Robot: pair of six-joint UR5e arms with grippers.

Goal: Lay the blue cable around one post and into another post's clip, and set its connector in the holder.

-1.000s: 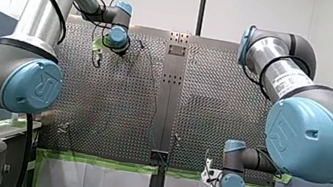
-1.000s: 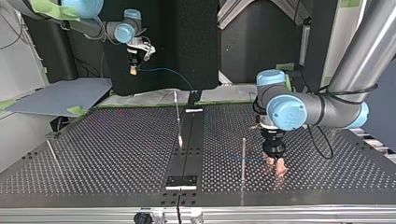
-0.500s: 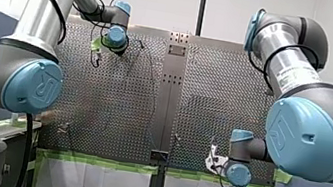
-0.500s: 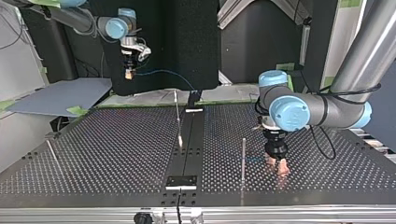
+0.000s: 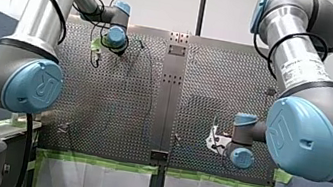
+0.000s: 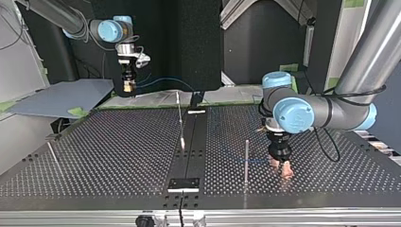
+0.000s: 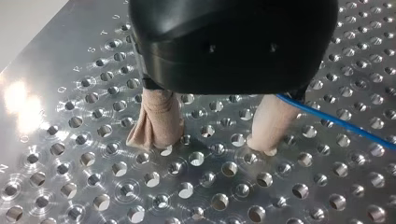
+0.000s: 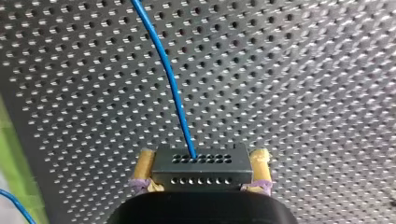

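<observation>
While the right gripper (image 8: 201, 159) pinches the connector (image 8: 201, 173), you'll see the left gripper (image 7: 212, 141) spread apart on the table (image 7: 70, 154). Blue cable (image 7: 336, 120) runs beside it.

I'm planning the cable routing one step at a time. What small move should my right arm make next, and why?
Probably lower the right claw toward the table, with the connector held as it is. In the top view, the claw hangs high past the table's far edge, shut on the connector, and the blue cable arcs loose through the air.

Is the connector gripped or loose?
Gripped: the connector sits clamped between my right gripper's yellow pads, blue cable running out of it.
</observation>
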